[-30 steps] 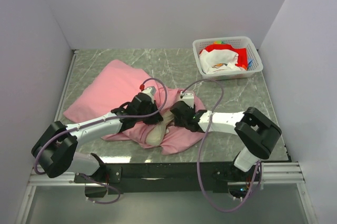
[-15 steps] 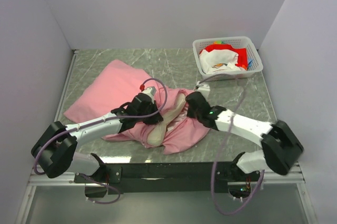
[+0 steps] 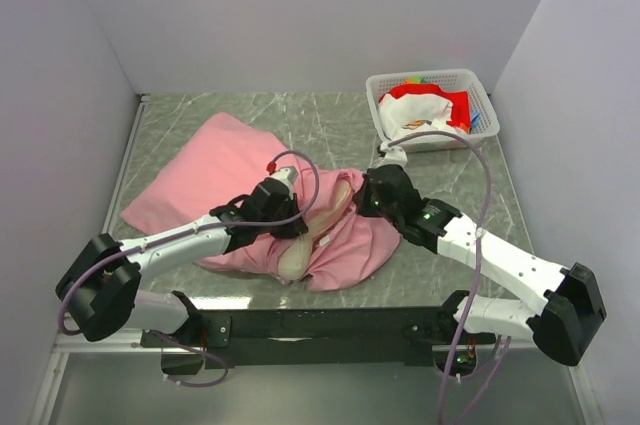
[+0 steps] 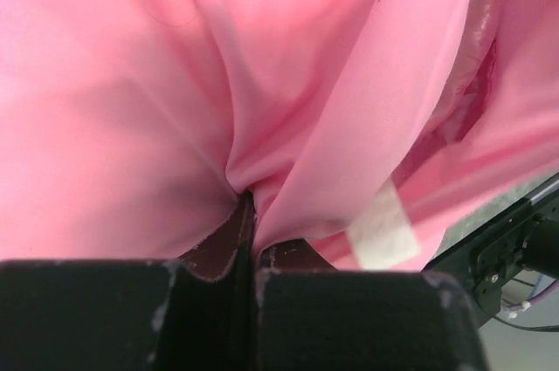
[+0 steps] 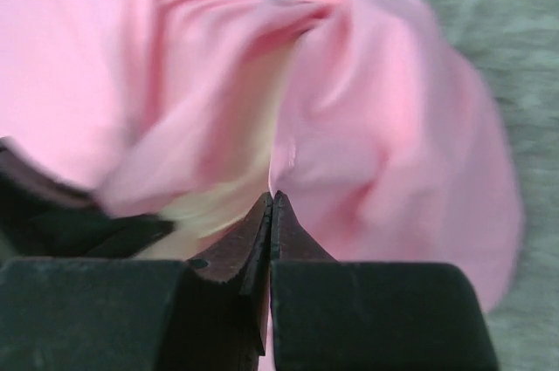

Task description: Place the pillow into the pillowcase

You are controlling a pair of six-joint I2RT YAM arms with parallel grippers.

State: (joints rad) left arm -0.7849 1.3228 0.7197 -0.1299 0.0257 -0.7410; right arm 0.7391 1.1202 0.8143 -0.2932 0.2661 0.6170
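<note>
The pink pillowcase (image 3: 205,180) lies rumpled across the middle and left of the table. At its open near end a strip of the cream pillow (image 3: 298,255) shows. My left gripper (image 3: 290,223) sits at the left side of that opening. In the left wrist view the left gripper (image 4: 251,214) is shut on a fold of the pillowcase (image 4: 131,127). My right gripper (image 3: 362,200) is at the right side of the opening. Seen from the right wrist, this gripper (image 5: 272,198) is shut on the pillowcase (image 5: 393,153) edge, with the pillow (image 5: 210,209) just to its left.
A white basket (image 3: 478,95) with red and white cloth stands at the back right corner. Grey walls close in the table on three sides. The black front rail (image 3: 330,323) runs along the near edge.
The right arm has swung out to the right. Its gripper moved up and right from the middle of the opening, shut on the pillowcase's edge and drew it wider. The left gripper stayed put.
</note>
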